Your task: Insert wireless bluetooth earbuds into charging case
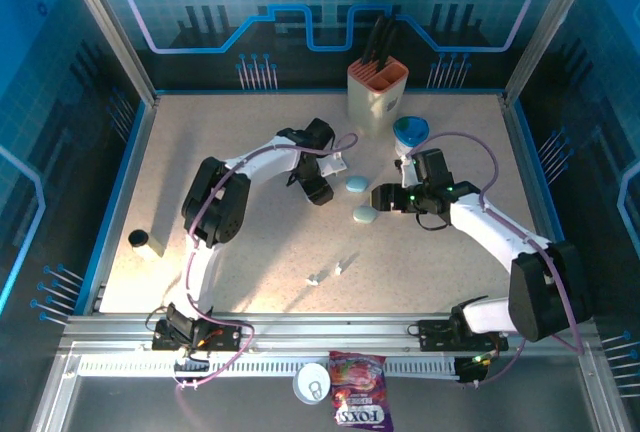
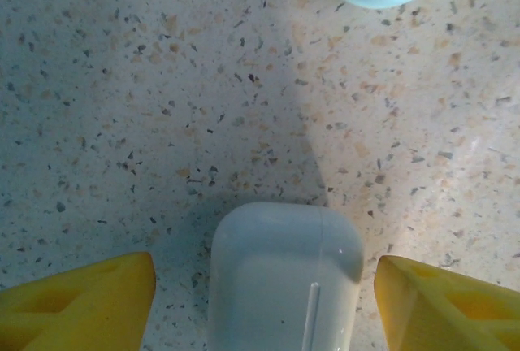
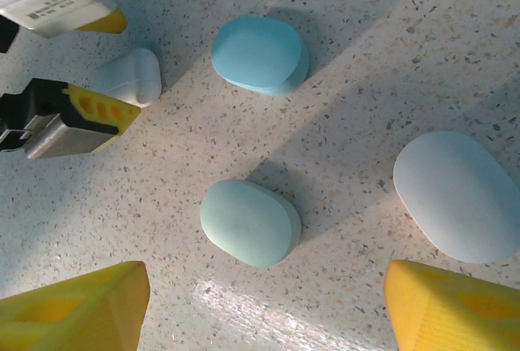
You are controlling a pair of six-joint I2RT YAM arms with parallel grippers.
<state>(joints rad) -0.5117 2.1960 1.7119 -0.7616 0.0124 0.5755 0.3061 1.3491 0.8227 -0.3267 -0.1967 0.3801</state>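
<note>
Speckled worktop [image 1: 200, 152] holds two tiny earbuds [image 1: 315, 278] loose by its near edge; farther in, the right gripper [image 3: 266, 274] hangs open, empty, by a pale green case [image 3: 249, 221], and the left gripper [image 2: 264, 263] straddles a white case [image 2: 284, 278] without touching it — a case-grasping step, I judge, needing a square close next.

Just two tiny white earbuds [image 1: 314, 278] lying loose and close together on the speckled surface [image 1: 250, 242], toward its near edge.
</note>
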